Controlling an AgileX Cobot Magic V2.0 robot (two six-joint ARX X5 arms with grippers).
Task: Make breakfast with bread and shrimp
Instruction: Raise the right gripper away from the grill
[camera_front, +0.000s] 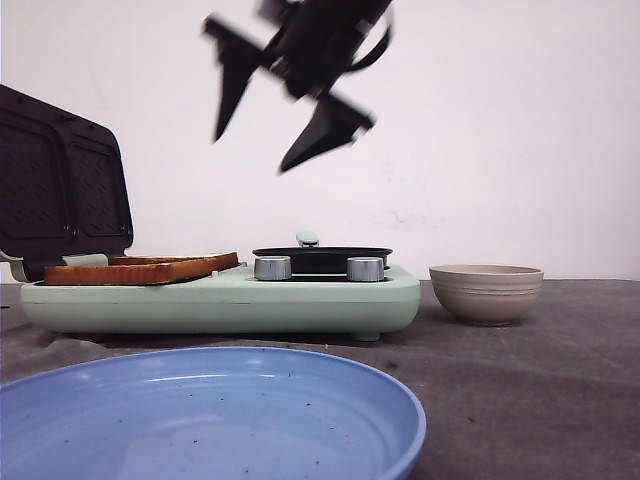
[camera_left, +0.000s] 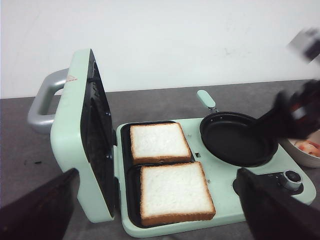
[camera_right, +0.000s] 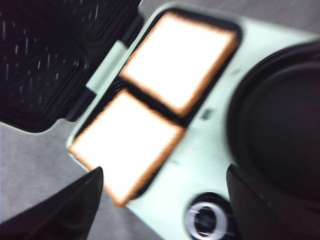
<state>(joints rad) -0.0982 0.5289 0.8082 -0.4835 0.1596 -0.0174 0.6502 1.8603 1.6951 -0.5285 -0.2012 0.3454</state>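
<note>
Golden-crusted bread (camera_left: 172, 192) fills both cooker (camera_left: 220, 180) wells, and your right tool (camera_front: 283, 112), spread wide and empty above, could dent a slice if lowered fast.

Breakfast maker (camera_front: 220, 300) sits mid-table, plate (camera_front: 210, 415) in front of it at the near edge, bowl (camera_front: 486, 292) to its right, apart from it. Lid (camera_front: 62, 185) hinged up at the maker's left end. Two bread slices (camera_left: 167, 172) lie in the left-hand tray wells, one near, one far, side by side. Pan (camera_left: 239, 138) on the maker's right half, knobs (camera_front: 318, 268) on the front edge before it. Right gripper (camera_front: 285, 110) up in the air above the pan.
</note>
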